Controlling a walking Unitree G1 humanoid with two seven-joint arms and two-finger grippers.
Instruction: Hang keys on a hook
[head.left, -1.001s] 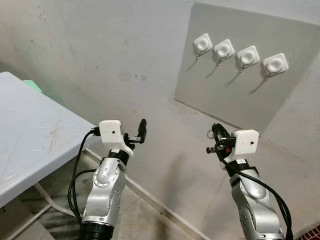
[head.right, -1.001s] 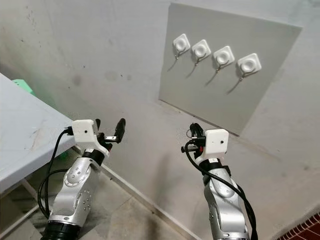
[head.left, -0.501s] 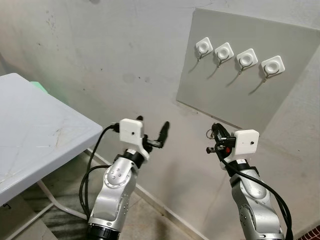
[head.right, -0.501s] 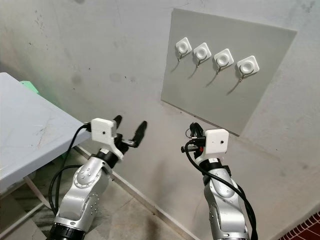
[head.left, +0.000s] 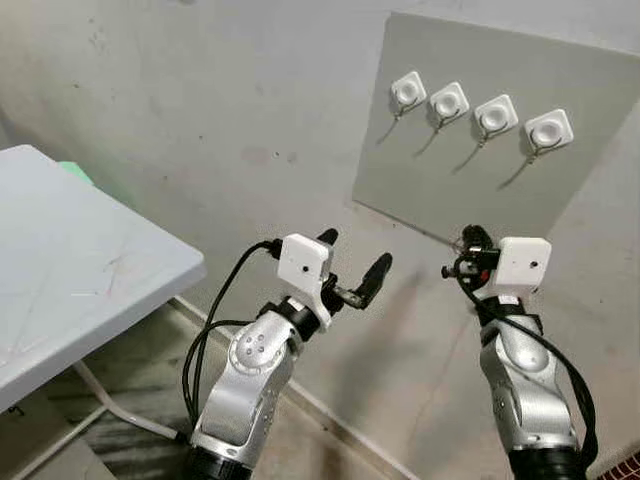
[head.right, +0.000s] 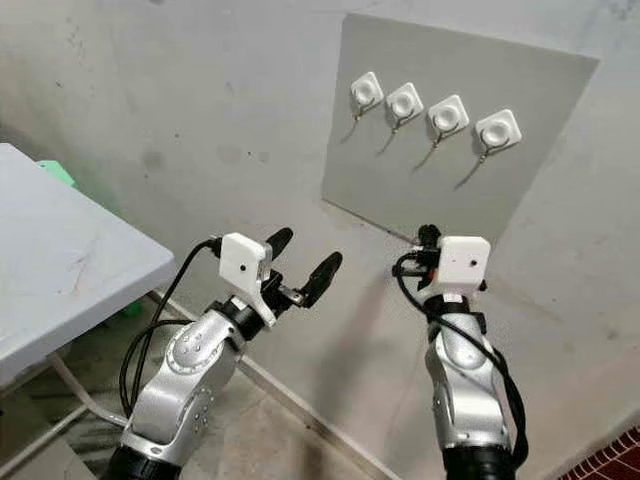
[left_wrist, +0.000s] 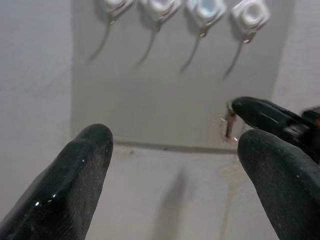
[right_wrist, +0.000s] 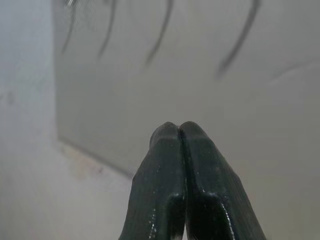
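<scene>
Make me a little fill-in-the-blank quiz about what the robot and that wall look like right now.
1. The grey board on the wall carries ____ white hooks.
2. The left gripper has its jaws ____.
3. The right gripper has its jaws ____.
4. The white table stands on the robot's ____ side.

Missing words: four; open; shut; left

Stained grey plaster wall (head.left: 200, 110), white table (head.left: 70, 270) at left, tiled floor (head.left: 130, 380) below.
</scene>
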